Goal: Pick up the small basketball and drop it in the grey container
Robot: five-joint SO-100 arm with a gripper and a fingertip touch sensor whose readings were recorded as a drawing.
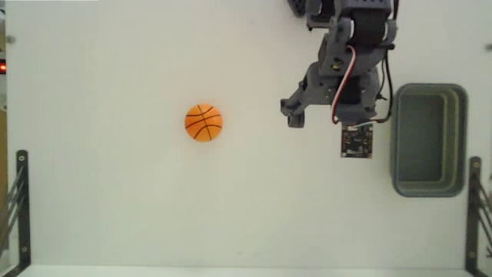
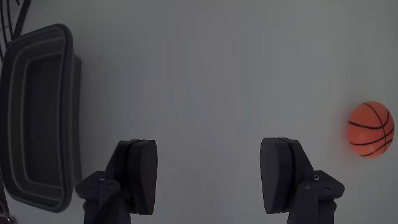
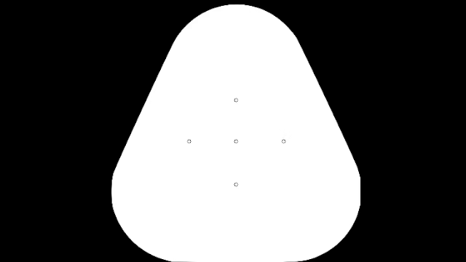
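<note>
The small basketball, orange with thin black seams, lies alone on the white table left of centre in the fixed view; the wrist view shows the basketball at its far right edge. The grey container stands at the right of the fixed view with its hollow showing nothing inside, and the container fills the left of the wrist view. My gripper hangs between the two, nearer the container, well apart from the ball. In the wrist view the gripper is wide open, with only bare table between its dark fingers.
Black metal brackets stand at the lower left and lower right table edges. The arm comes in from the top. A small camera board hangs off the wrist beside the container. A red light glows at the left edge.
</note>
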